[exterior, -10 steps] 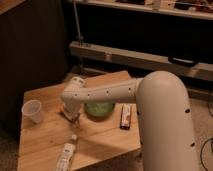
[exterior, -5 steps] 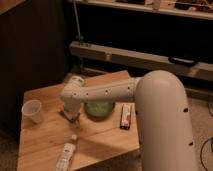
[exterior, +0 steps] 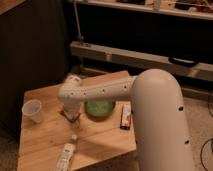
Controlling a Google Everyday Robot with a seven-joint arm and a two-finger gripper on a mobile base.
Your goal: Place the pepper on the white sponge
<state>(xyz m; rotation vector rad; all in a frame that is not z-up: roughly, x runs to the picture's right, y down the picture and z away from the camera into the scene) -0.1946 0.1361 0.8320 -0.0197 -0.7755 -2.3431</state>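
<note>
Against the frames from a second and half a second ago, only the end effector has changed, opening wider: the arm (exterior: 100, 92) lies across the bench (exterior: 45, 137) in the same pose, and the objects around it keep their places.

The end effector (exterior: 70, 116) hangs at the arm's far end, just left of the green plate (exterior: 99, 108) and low over the wood. It is apart and still opening; it shows only as a dark cluster beneath the white wrist.

The pepper cannot be made out, neither lying on the bench nor at the end effector, so its position relative to the end effector cannot be told. The white sponge cannot be picked out with certainty either.

Taking the green plate as landmark: the clear plastic cup (exterior: 32, 110) stands well to its left, near the bench's left edge. The clear bottle (exterior: 66, 152) lies on its side in front of the plate and to the left, cap toward the end effector, near the bench's front edge. A small flat packet (exterior: 126, 116) lies just right of the plate.
</note>
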